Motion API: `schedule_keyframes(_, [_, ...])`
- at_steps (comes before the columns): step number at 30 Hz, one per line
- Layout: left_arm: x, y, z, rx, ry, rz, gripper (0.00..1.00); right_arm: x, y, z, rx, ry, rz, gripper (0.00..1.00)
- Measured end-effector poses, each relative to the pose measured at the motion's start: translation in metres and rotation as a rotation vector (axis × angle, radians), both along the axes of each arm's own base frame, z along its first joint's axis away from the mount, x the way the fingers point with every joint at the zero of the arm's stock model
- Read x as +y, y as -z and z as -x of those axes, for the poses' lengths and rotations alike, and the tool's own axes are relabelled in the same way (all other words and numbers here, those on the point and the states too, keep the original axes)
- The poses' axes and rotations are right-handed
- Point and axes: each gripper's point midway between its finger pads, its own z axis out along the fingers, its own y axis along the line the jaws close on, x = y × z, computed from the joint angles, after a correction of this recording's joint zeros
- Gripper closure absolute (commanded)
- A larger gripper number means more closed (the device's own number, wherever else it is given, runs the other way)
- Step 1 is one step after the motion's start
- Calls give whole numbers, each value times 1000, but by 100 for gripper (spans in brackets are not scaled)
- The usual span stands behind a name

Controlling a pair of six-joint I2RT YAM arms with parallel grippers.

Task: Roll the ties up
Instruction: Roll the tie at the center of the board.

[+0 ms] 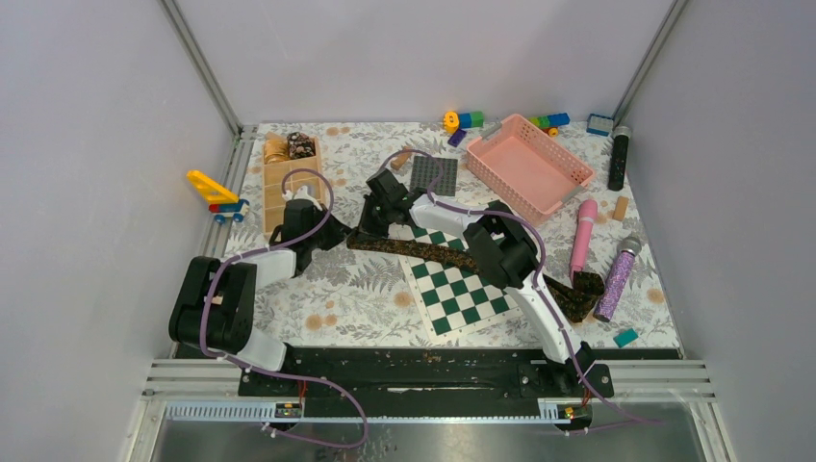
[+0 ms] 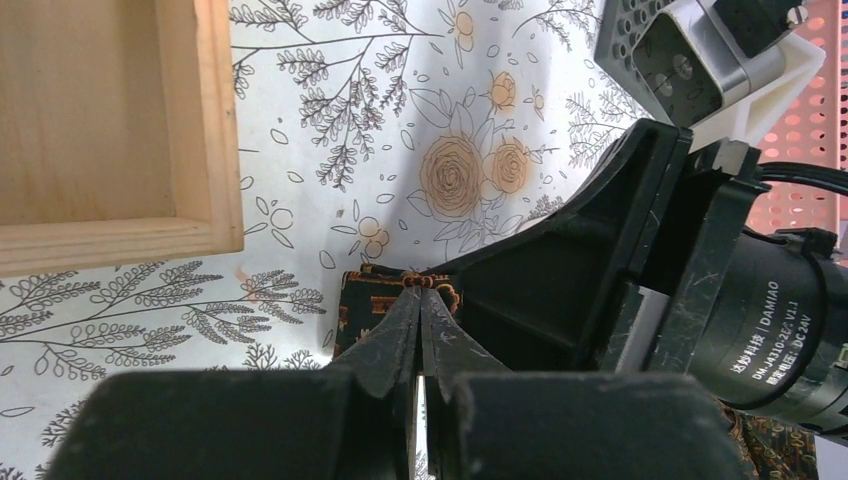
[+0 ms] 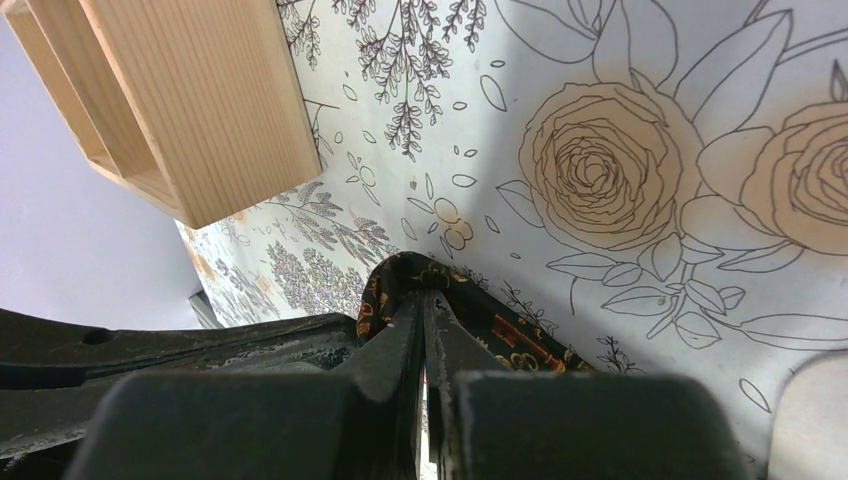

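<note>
Left jaws and right jaws both pinch the narrow end of the tie (image 1: 435, 252), centre-left of the top view — the rest trails lower right across the checkerboard (image 1: 462, 294). Rolling seems barely begun — next, curl that end over tightly.

The worktop (image 1: 366, 298), covered with a flower-pattern sheet, is carrying a wooden box (image 1: 279, 183) at the far left and a pink basket (image 1: 529, 168) at the far right. A green checkered mat (image 1: 457, 289) is lying in the near middle, and a dark mottled tie (image 1: 423, 252) is stretching across it. At the right a black cylinder (image 1: 619, 159), a pink microphone (image 1: 583, 236) and a purple glittery microphone (image 1: 618, 279) are lying.
</note>
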Motion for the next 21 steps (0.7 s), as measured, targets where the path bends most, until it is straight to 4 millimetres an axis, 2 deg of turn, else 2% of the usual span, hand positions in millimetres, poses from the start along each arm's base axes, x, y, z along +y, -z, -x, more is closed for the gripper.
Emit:
schedule_keyframes(7, [-6, -4, 0, -18, 25, 12, 100, -9, -1, 5, -23, -12, 16, 100])
schedule_keyframes(12, [-6, -1, 2, -17, 35, 8, 100, -24, -14, 11, -62, -12, 44, 100])
schedule_keyframes(17, [-6, -2, 1, -26, 38, 8, 100, -29, -33, 9, -113, -13, 38, 100])
schedule_keyframes(21, [-7, -3, 2, -26, 41, 9, 100, -35, -36, 10, -130, -4, 47, 100])
